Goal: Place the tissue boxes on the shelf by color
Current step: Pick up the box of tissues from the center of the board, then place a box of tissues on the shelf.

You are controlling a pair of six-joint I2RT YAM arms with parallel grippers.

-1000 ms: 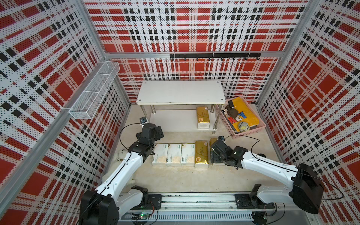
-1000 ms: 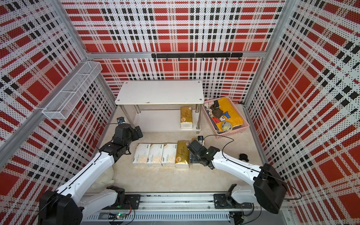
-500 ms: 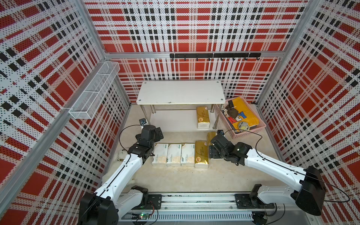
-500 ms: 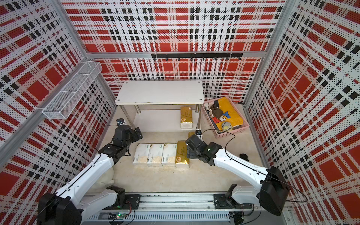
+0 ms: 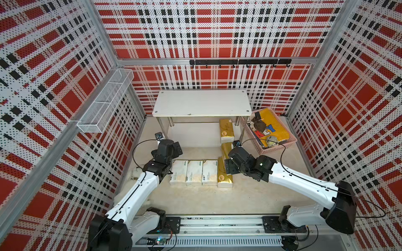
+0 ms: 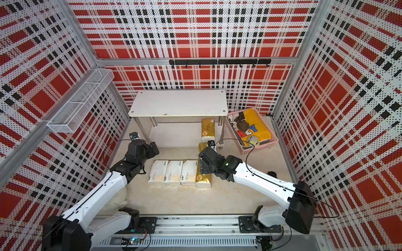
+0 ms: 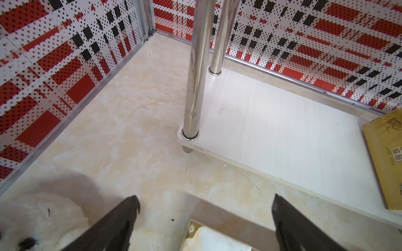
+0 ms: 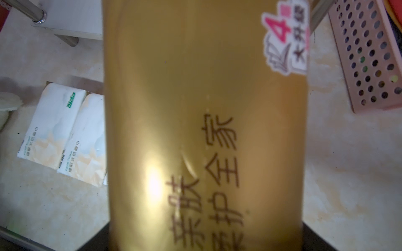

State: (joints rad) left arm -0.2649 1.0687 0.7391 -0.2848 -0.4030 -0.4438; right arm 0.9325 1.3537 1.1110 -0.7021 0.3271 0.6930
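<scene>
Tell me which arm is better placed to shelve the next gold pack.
Right. The right hand holds a gold pack near the shelf, where another gold one sits; left hand is open, empty.

Shelf (image 5: 201,103) (lower board) carries one gold pack (image 5: 226,130); floor (image 5: 239,195) carries three white packs (image 5: 194,172).

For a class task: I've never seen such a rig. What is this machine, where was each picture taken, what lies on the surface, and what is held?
Two robot arms stand in a plaid-walled booth. Both top views look down from above; each wrist view looks out past one gripper. On the floor, three white tissue packs and one gold tissue pack lie in a row before a two-tier shelf, whose lower board carries a second gold pack. The left gripper is open; the right gripper holds a third gold pack.
</scene>
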